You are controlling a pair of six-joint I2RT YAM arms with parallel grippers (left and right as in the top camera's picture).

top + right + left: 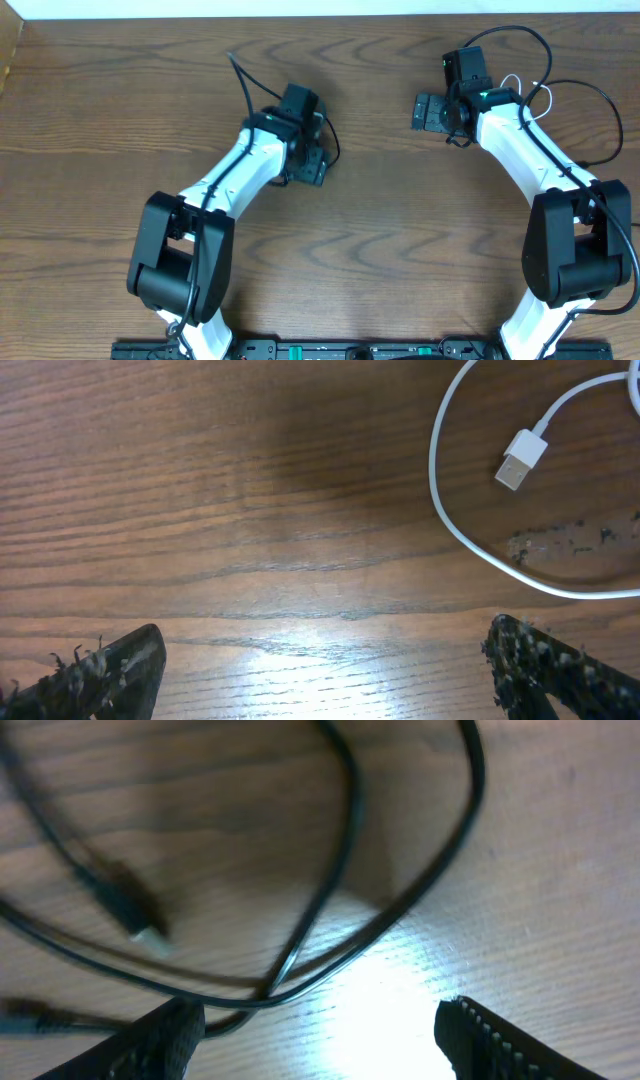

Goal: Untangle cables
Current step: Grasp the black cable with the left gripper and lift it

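The thin black cable (245, 85) lies at the back left of the table and runs under my left arm. In the left wrist view its strands (340, 870) cross in loops, with a small plug (148, 928) at the left. My left gripper (306, 164) is open just above it (320, 1040), and one strand passes by the left fingertip. The white cable (514, 80) lies apart, at the back right behind my right arm. The right wrist view shows its curve (450, 520) and its USB plug (521, 459). My right gripper (432, 112) is open and empty (325, 670), to the left of the white cable.
The brown wooden table (380, 250) fills the view. Thicker black arm wires (590, 90) loop at the back right next to the white cable. A scuffed dark patch (570, 540) marks the wood inside the white loop.
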